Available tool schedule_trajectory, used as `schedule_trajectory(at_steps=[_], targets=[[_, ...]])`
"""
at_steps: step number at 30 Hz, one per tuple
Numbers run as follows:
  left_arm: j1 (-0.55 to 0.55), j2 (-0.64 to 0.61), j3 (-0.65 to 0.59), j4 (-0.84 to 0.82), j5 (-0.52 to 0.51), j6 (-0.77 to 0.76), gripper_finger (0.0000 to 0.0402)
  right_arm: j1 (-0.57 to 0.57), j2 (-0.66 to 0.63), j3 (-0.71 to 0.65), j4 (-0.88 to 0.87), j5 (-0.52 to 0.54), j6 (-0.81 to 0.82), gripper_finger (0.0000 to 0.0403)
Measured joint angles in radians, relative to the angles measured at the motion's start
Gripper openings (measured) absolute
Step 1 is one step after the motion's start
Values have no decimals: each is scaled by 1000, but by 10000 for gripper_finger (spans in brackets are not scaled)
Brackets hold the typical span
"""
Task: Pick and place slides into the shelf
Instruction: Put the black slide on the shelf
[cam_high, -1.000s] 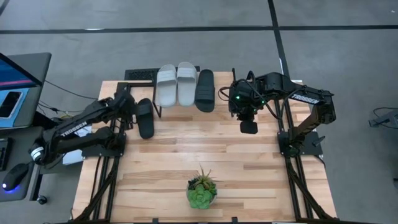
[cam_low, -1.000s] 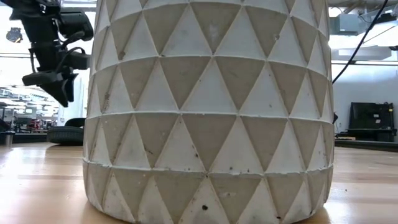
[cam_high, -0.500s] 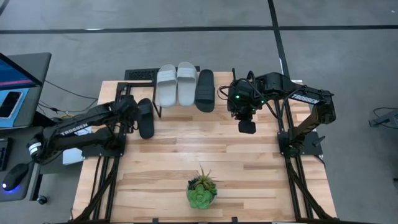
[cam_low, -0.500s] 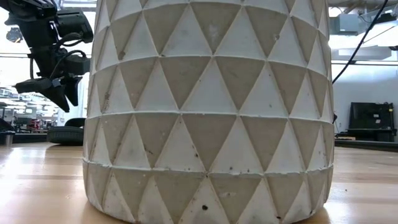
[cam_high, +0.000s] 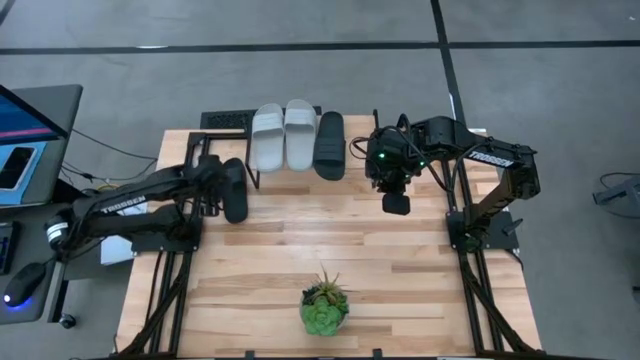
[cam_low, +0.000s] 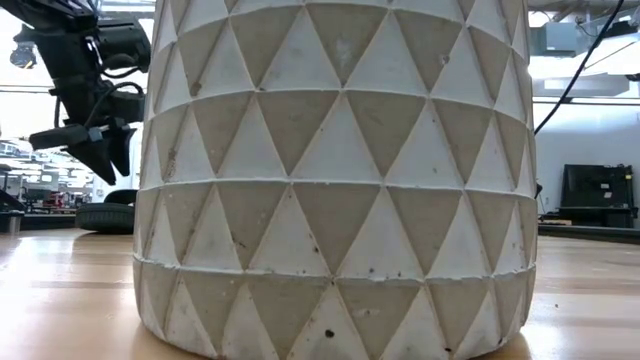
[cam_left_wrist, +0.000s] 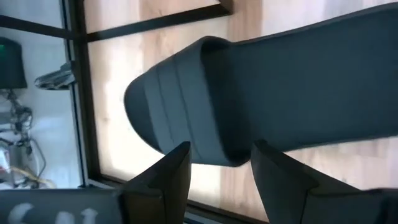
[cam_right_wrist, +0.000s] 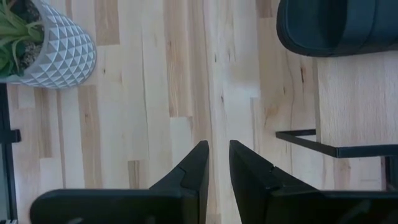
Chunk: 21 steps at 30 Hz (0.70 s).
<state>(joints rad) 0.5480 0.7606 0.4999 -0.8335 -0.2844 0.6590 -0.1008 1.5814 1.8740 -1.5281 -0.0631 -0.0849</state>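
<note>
black slide (cam_left_wrist: 261, 93) below open left pincer (cam_left_wrist: 217, 180) fingers, ungripped

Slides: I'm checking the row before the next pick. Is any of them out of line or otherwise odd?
Yes. Two light grey slides and one black slide lie side by side on the shelf. The other black slide lies apart on the table to their left, under the left tool, whose fingers are open above it.

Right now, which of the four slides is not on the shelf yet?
The black slide lying on the table at the shelf's left end, with the left tool at it. The two grey slides and the other black one sit on the plank.
</note>
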Motion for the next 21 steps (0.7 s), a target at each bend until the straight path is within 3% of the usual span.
schedule_trajectory(at_steps=[6, 21], targets=[[-11, 50, 0, 64, -61, -4, 158, 0, 0, 0, 4, 0, 0, 54], [-29, 162, 0, 70, -36, -45, 158, 0, 0, 0, 4, 1, -5, 54]])
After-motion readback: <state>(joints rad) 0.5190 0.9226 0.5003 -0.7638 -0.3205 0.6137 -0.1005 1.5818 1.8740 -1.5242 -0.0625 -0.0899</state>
